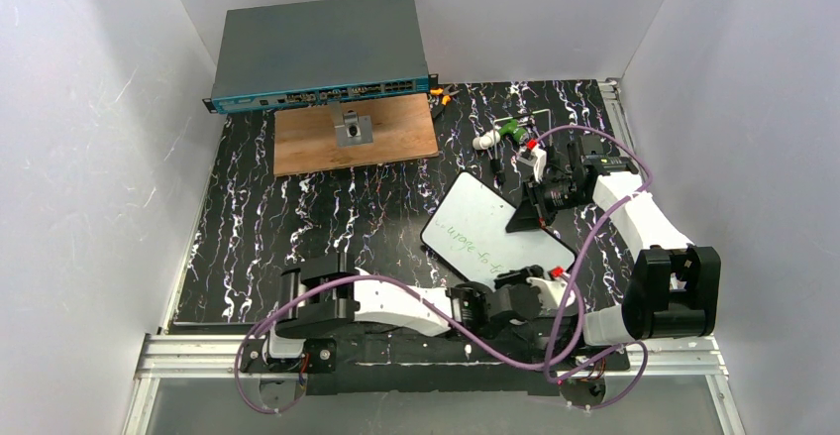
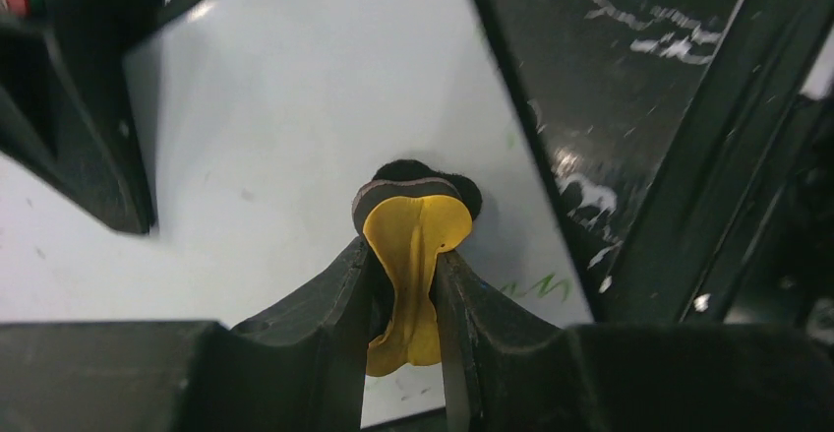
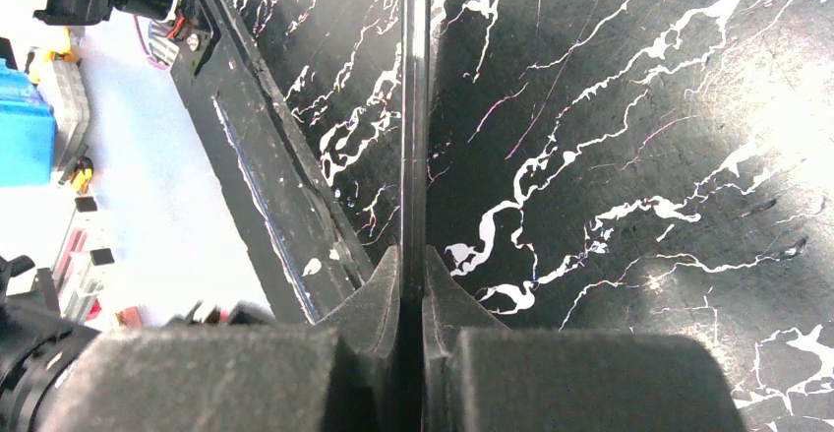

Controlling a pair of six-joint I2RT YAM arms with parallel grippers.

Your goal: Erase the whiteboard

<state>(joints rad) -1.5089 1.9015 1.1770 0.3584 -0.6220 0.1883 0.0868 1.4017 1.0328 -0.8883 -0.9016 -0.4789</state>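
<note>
The left fingers [image 2: 329, 299] grip a yellow eraser [image 2: 413, 230]. Its dark felt end touches the whiteboard [image 2: 295, 107] just beyond their tips. Green writing [image 2: 536, 287] sits on the board just to the right of those fingers. The right fingers [image 3: 379, 299] are closed on the whiteboard's thin edge, which runs straight ahead from between them above the bench [image 3: 639, 107].
</note>
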